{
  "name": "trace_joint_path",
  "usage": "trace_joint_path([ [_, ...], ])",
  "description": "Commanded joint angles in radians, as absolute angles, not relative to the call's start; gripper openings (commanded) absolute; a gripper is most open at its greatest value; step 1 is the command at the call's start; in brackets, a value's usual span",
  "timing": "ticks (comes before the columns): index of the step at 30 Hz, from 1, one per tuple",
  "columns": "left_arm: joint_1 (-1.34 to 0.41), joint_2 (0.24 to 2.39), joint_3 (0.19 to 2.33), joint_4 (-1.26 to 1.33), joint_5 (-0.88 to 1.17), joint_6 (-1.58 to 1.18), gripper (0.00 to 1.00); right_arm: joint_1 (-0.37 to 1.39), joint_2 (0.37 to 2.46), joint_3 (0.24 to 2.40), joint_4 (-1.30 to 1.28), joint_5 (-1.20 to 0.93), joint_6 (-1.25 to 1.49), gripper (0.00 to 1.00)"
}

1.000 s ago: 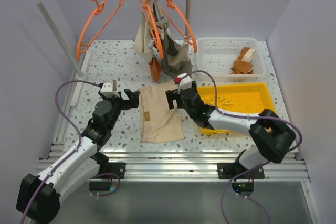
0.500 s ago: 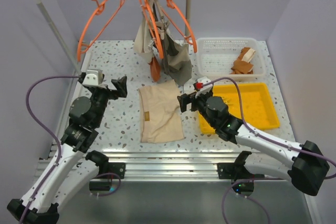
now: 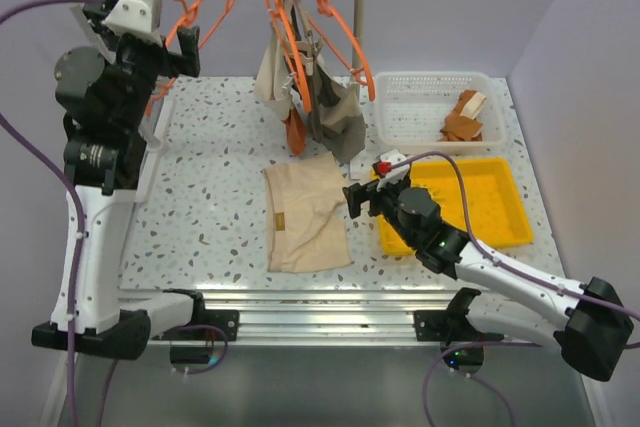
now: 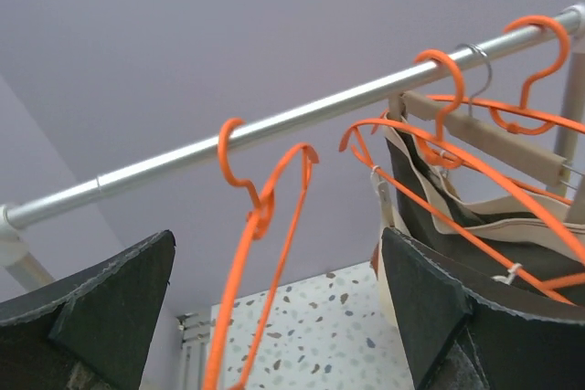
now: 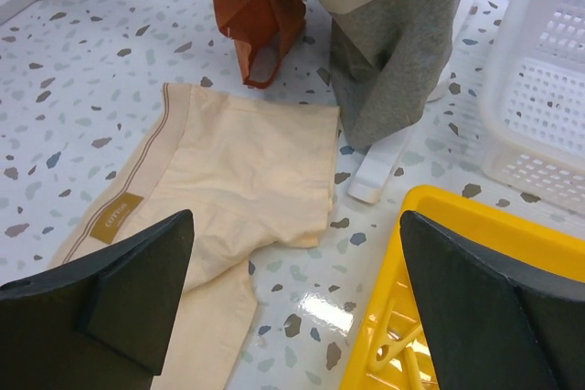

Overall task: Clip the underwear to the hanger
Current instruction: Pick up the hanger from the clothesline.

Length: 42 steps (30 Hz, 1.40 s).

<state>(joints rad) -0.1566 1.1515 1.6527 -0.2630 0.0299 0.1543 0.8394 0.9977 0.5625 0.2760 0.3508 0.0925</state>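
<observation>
Underwear (image 3: 305,215): flat on the speckled table (image 3: 210,197), long axis running roughly 12 to 6 in the overhead view, banded, labelled edge toward 9 o'clock. Sits at 9 o'clock from the right gripper (image 3: 358,195), just beside it; jaws spread wide there, holding nothing. Clearly the nearer arm for the cloth. Hanger (image 4: 260,212): hooked alone on the rail (image 4: 183,157) toward its 9 o'clock end, well apart from the cloth, loop drooping toward 6. Straight ahead of the left gripper (image 4: 276,262), likewise agape and empty, near the wire but not touching. Probably calls for lifting the hook off the rail first, then bringing wire and cloth together. Lower loop cut off at the bottom of the left wrist view; clips on it not made out. Near end of the cloth cut off in the right wrist view, partly behind a finger.
</observation>
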Motion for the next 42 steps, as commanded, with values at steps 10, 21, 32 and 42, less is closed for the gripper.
trace_joint_path([
  [10,-0.002,1.348,1.802,-0.453,0.264,0.215,0.98,0.839,0.887,0.538,0.261,0.387,0.087,0.98],
  [21,0.089,1.414,1.764,-0.443,0.333,0.175,0.93,0.839,0.89,0.54,0.252,0.393,0.092,0.99],
  [32,0.098,1.468,1.766,-0.483,0.33,0.163,0.67,0.839,0.885,0.535,0.245,0.402,0.095,0.99],
  [42,0.098,1.46,1.724,-0.423,0.354,0.109,0.15,0.839,0.884,0.532,0.247,0.407,0.094,0.99],
])
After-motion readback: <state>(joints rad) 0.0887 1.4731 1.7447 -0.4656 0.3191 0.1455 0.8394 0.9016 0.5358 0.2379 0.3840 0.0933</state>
